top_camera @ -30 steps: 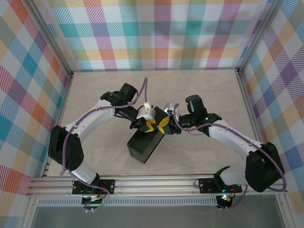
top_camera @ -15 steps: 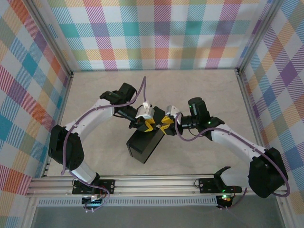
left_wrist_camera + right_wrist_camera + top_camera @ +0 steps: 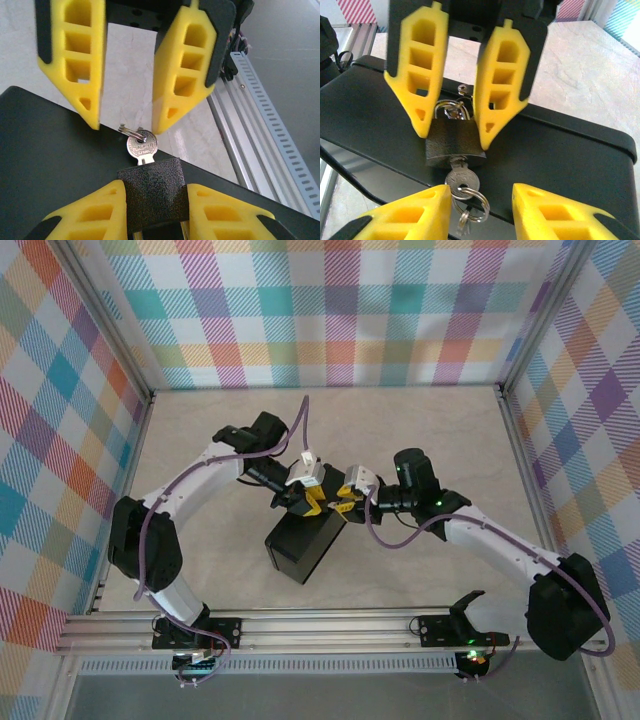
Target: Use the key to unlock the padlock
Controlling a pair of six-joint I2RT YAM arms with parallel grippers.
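The small dark padlock (image 3: 152,192) hangs at the edge of the black box (image 3: 305,543), and my left gripper (image 3: 155,189) is shut on its body. Its silver shackle (image 3: 449,107) sits at a small loop on the box. The key (image 3: 461,179) is inserted in the padlock (image 3: 454,142), with a ring (image 3: 475,200) dangling from its head. My right gripper (image 3: 481,190) is open, its fingers on either side of the key head, the left finger (image 3: 420,210) touching it. In the top view, left gripper (image 3: 314,502) and right gripper (image 3: 342,504) meet above the box's far end.
The box lies tilted in the middle of the beige table (image 3: 200,440). An aluminium rail (image 3: 260,125) runs along the near edge. Plaid walls (image 3: 340,320) close in the back and both sides.
The right arm's elbow and wrist have shifted slightly, and its gripper has opened wider around the key. The left gripper still holds the padlock in place.
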